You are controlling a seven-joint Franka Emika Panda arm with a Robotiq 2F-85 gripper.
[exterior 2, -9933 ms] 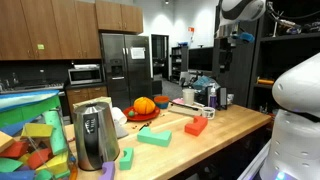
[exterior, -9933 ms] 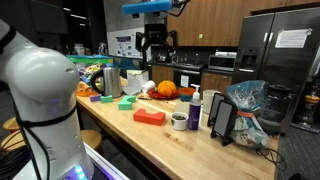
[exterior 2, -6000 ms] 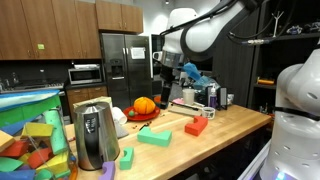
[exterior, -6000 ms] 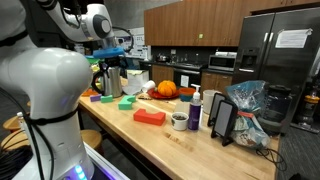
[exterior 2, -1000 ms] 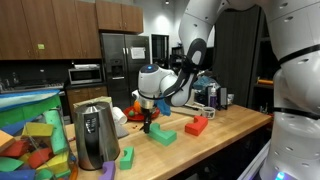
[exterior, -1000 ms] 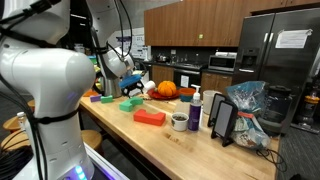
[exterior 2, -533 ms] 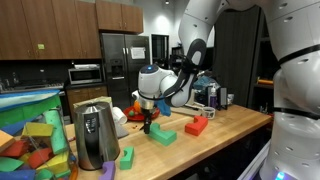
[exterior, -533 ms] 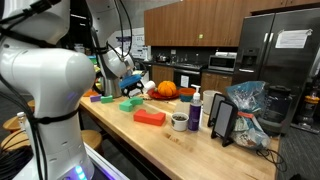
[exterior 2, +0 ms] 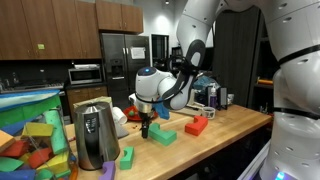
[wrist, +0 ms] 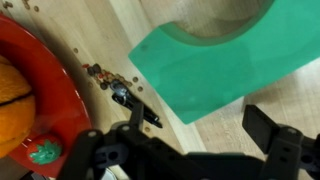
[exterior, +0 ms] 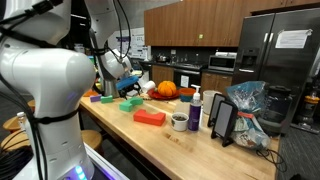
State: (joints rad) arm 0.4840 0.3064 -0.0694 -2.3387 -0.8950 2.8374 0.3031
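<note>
My gripper (exterior 2: 146, 126) is low over the wooden counter, just left of a green block (exterior 2: 163, 135). In the wrist view the jaws (wrist: 200, 128) are open and empty, with bare wood between them and the green block (wrist: 225, 55) just beyond the fingertips. A red plate (wrist: 45, 95) with an orange pumpkin (wrist: 12, 95) lies at the left of that view. In an exterior view the gripper (exterior: 129, 93) hangs over the green block (exterior: 130, 104), near the pumpkin (exterior: 166, 89).
A red block (exterior: 149, 117) (exterior 2: 196, 126), a steel kettle (exterior 2: 94, 138), a bin of coloured blocks (exterior 2: 30, 130), a small cup (exterior: 179, 121), a purple bottle (exterior: 195, 110), a tablet on a stand (exterior: 222, 120) and a bag (exterior: 250, 108) share the counter.
The gripper has moved well across and down toward the counter beside the green block; the green block has also moved a little.
</note>
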